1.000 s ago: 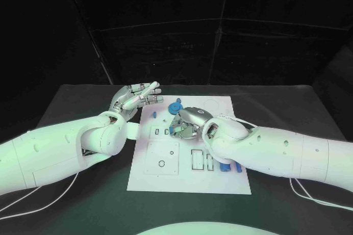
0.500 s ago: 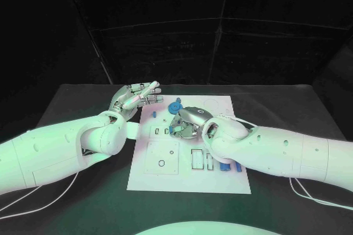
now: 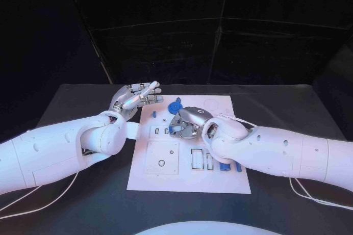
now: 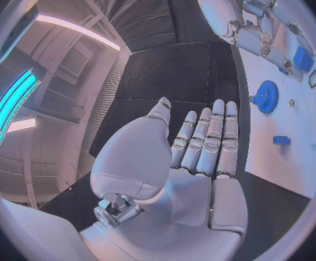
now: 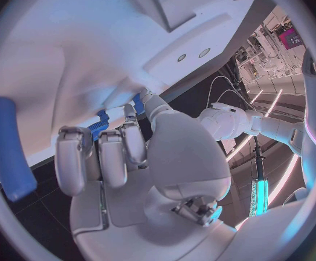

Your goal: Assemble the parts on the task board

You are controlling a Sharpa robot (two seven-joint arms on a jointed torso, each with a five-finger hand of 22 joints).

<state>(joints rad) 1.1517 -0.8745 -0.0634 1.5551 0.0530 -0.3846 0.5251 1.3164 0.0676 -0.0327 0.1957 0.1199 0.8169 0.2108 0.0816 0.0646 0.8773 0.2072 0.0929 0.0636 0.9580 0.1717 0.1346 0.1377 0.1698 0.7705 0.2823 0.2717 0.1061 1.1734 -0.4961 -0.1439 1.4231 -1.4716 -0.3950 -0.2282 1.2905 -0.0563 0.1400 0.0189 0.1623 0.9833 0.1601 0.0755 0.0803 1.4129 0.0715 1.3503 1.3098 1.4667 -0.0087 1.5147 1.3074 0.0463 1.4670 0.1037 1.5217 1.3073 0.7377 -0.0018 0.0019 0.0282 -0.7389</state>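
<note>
White task board (image 3: pixel 158 181) lies lengthwise away from the robot, long axis running near to far, mid-table. Near end: a square plate outline and several rectangular slots, some looking unfilled; two or three blue parts (image 3: pixel 225 167) stand or lie beside the slots, partly behind the right forearm, long sides along the board's axis as far as can be told. Whether they are seated, cannot tell.

Middle: right hand (image 3: pixel 185 124) sits knuckles-up over the board's centre, fingers curled above it. Right wrist view has the fingers (image 5: pixel 100 156) bent in close together, small blue bits just past them, and a long blue bar (image 5: pixel 9 151) near the lens. Whether it grips a part, cannot tell.

Far end: blue gear (image 3: pixel 173 108) lies flat on the board, a small blue peg (image 3: pixel 156 113) beside it, apparently loose. Left hand (image 3: pixel 134 97) is off the board's far left corner, over the black table (image 3: pixel 81 100), fingers straight and side by side, holding nothing; left wrist view shows the flat palm (image 4: pixel 194 156) with the gear (image 4: pixel 265 96) beyond.

Judgement: early to middle stage; gear, peg and several slots left to do.
</note>
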